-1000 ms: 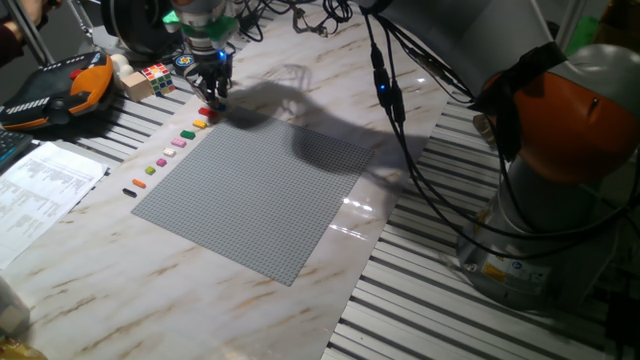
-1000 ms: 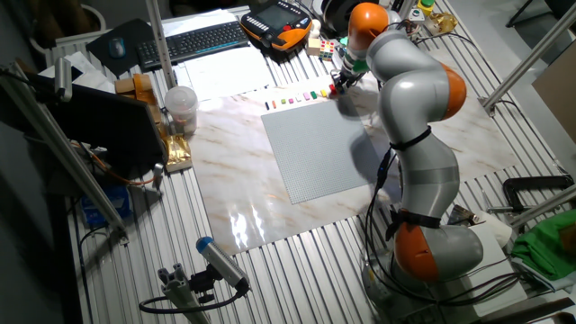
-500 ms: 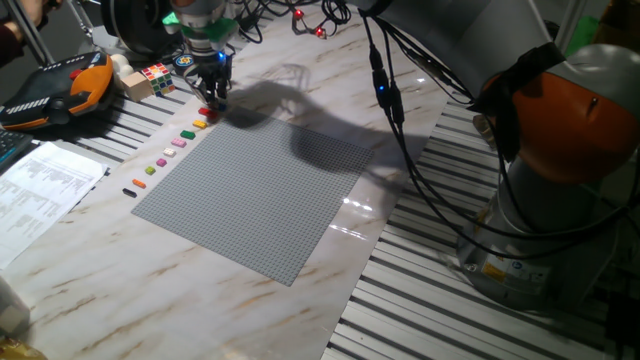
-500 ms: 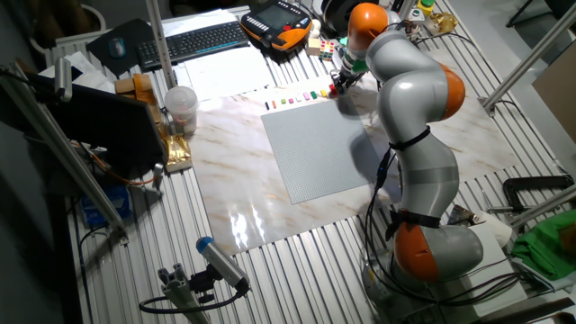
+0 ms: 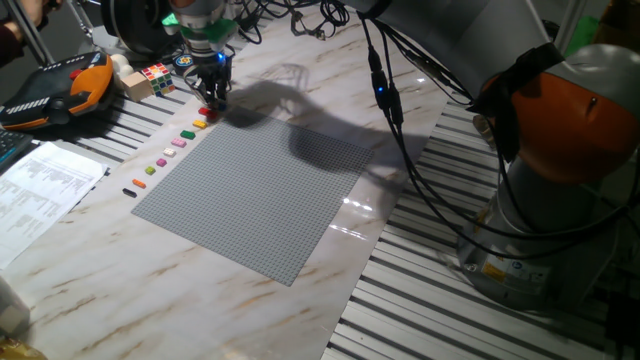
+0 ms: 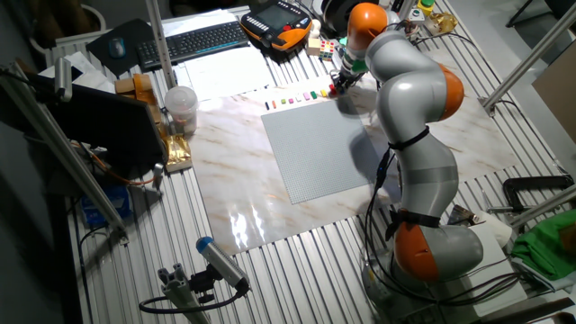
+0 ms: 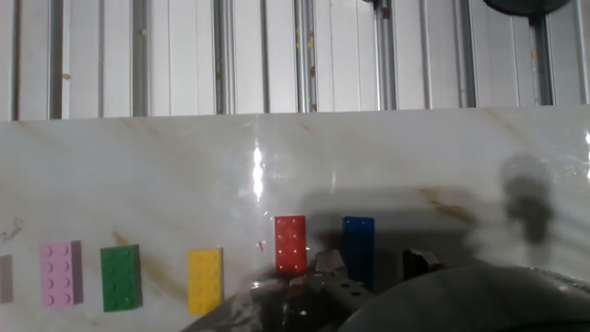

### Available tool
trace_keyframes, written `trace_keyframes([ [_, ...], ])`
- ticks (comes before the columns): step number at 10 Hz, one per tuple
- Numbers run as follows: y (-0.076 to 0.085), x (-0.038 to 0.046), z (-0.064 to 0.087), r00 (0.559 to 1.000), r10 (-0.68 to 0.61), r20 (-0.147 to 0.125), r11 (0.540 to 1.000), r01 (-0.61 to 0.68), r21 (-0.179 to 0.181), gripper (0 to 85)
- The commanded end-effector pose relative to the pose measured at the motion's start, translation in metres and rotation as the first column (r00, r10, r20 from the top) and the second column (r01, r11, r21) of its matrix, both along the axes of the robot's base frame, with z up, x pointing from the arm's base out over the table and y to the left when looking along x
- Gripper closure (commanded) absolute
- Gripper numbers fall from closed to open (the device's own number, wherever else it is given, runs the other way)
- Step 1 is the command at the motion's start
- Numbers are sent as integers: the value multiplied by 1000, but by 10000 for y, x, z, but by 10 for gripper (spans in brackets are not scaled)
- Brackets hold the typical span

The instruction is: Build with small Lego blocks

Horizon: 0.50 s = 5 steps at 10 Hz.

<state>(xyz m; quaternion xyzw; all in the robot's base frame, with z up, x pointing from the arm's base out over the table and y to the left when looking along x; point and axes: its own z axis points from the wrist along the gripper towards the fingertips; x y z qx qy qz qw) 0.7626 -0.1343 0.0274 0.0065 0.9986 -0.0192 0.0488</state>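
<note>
The small Lego blocks lie in a row on the marble table along the far left edge of the grey baseplate [image 5: 260,190]. In the hand view I see pink [image 7: 57,273], green [image 7: 121,277], yellow [image 7: 205,279], red [image 7: 290,244] and blue [image 7: 359,249] blocks. My gripper [image 7: 369,269] is low over the end of the row, open, with one fingertip [image 7: 324,266] between red and blue and the other to the right of blue. In one fixed view the gripper [image 5: 213,96] stands just above the red block [image 5: 205,112] and hides the blue one.
A multicoloured puzzle cube [image 5: 155,77] and an orange-black teach pendant [image 5: 60,88] lie beyond the row. Papers [image 5: 40,185] lie at the left. A keyboard [image 6: 193,40] and a cup [image 6: 180,106] stand further off. Black cables [image 5: 400,130] hang to the right of the baseplate.
</note>
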Motion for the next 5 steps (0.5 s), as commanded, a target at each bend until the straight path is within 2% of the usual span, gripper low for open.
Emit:
trace_keyframes([
  [1, 2, 0, -9, 1000, 2, 0, 1000, -2, 2, 483],
  [5, 1, 2, -23, 1000, 8, -1, 1000, -8, 6, 493],
])
